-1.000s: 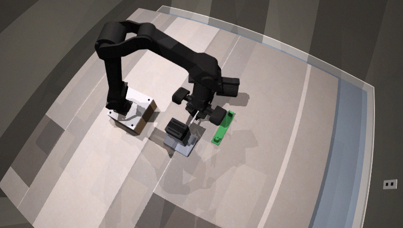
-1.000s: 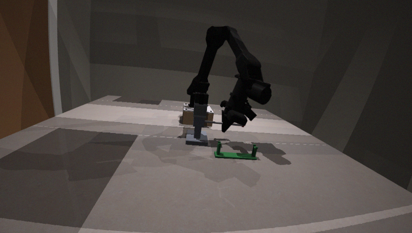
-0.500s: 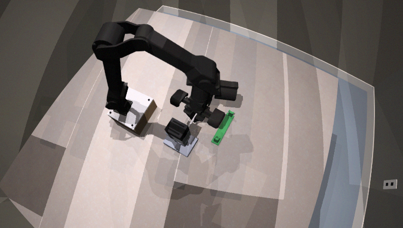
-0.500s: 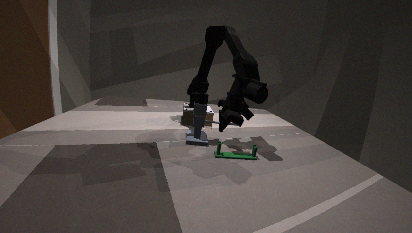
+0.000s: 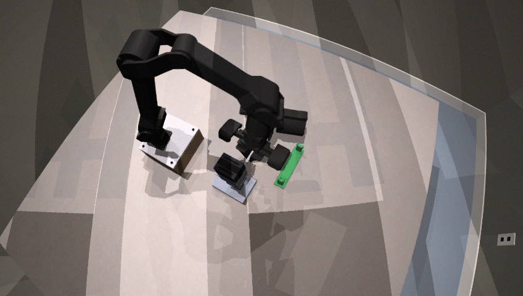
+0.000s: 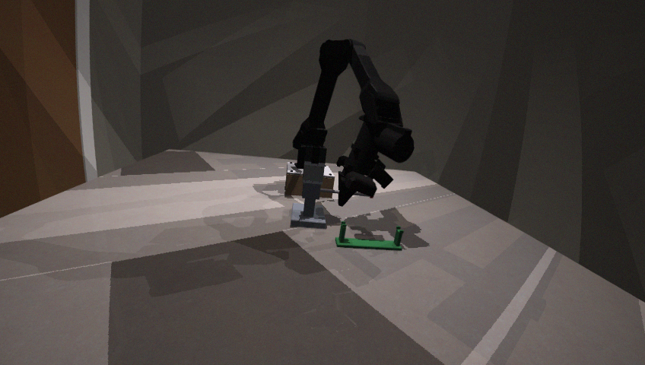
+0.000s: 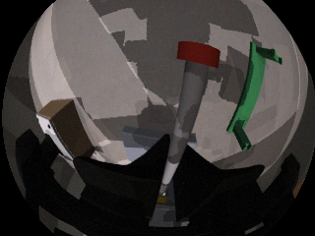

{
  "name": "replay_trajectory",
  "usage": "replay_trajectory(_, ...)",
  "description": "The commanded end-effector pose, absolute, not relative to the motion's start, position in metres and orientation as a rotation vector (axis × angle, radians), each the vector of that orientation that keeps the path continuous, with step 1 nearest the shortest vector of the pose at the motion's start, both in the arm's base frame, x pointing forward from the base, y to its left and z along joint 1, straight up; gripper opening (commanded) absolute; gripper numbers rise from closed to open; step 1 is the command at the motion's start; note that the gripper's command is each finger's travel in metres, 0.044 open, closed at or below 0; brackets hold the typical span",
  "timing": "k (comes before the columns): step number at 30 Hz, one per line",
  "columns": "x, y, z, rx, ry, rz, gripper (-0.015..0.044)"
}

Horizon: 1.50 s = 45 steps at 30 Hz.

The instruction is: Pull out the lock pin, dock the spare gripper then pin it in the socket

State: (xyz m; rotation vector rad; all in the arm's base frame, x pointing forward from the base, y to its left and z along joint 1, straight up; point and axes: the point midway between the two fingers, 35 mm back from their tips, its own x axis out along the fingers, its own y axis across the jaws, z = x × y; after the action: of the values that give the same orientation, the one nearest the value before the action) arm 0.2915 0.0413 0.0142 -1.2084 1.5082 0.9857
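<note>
The grey mount (image 5: pixel 224 187) (image 6: pixel 307 223) (image 7: pixel 139 139) stands upright on its base plate. The spare gripper (image 5: pixel 229 169) (image 6: pixel 312 154), a dark block, sits upright on top of the mount's post. My gripper (image 5: pixel 251 155) (image 6: pixel 347 191) (image 7: pixel 169 139) is shut on the lock pin (image 5: pixel 249 156) (image 6: pixel 331 192) (image 7: pixel 189 93), a grey rod with a red head. The pin lies about level, its plain end pointing at the socket's side and its head on the far side of my fingers. The pin's end is at or very near the socket; whether it is inside the hole is not clear.
An empty green rack (image 5: pixel 292 166) (image 6: pixel 368 244) (image 7: pixel 253 88) with two short posts stands on the table beside the mount, below my gripper. The arm's base box (image 5: pixel 189 146) (image 6: pixel 296 185) (image 7: pixel 74 128) with a white top is behind the mount. A clear rim (image 5: pixel 367 68) borders the table.
</note>
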Motion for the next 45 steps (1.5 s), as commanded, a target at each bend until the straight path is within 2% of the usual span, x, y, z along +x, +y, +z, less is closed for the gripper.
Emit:
replay_trajectory(1,0.292,0.039,0.015,-1.208,1.502,0.988,0.0)
replay_trajectory(43,0.287,0.013,0.014,-1.198,1.514,1.006,0.0)
replay_trajectory(45,0.286,0.013,0.014,-1.195,1.519,1.006,0.0053)
